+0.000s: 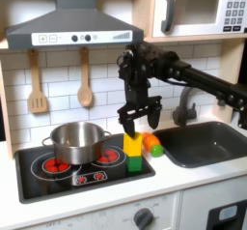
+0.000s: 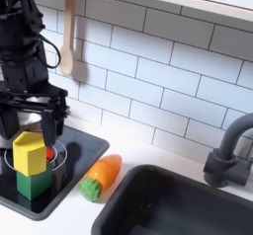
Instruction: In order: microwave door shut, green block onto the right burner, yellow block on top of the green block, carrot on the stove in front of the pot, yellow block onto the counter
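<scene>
Steel pot point(image 1: 75, 140) sits on the stove point(image 1: 58, 181) over the burner at the first exterior view's left; its interior cannot be made out from this angle. Sink basin point(image 1: 205, 140) at the first exterior view's right, nothing visible in it. Microwave point(image 1: 198, 9) up top, door flush with its body. Yellow block point(image 2: 29, 152) stacked directly on green block point(image 2: 33, 184), both on the stovetop beside the burner nearer the sink, upright, edges roughly aligned. Carrot point(image 2: 102, 174) lies flat on the white counter point(image 2: 69, 217) between stove edge and sink, just beside the blocks but apart from them; long axis runs diagonally in the second exterior view, green leafy end toward the lower left, orange tip toward the upper right. Gripper point(image 2: 31, 123) hangs just above the yellow block, fingers spread, pinching nothing
</scene>
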Robot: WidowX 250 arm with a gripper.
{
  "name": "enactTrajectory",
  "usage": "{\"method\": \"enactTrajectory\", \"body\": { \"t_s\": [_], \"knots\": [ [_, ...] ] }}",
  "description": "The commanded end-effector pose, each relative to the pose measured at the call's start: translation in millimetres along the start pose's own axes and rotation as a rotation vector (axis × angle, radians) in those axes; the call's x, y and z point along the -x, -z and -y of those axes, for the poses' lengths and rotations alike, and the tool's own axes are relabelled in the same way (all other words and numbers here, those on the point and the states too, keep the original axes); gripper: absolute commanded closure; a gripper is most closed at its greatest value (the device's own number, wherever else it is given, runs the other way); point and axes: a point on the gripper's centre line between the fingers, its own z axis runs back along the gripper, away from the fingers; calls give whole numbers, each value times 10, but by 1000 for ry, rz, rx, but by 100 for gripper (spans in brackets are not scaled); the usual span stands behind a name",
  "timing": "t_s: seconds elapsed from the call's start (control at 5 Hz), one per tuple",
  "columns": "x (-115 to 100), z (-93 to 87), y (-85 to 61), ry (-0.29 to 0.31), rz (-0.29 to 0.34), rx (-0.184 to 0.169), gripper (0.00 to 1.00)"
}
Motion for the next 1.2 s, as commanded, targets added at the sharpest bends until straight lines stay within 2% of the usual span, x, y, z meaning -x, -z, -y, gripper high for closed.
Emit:
{"method": "enactTrajectory", "body": {
  "t_s": [0.0,0.6,1.0],
  "knots": [
    [46,154,62,28,-6,6,0],
    [160,385,86,81,-4,10,0],
    [150,458,299,80,-10,-47,0]
  ]
}}
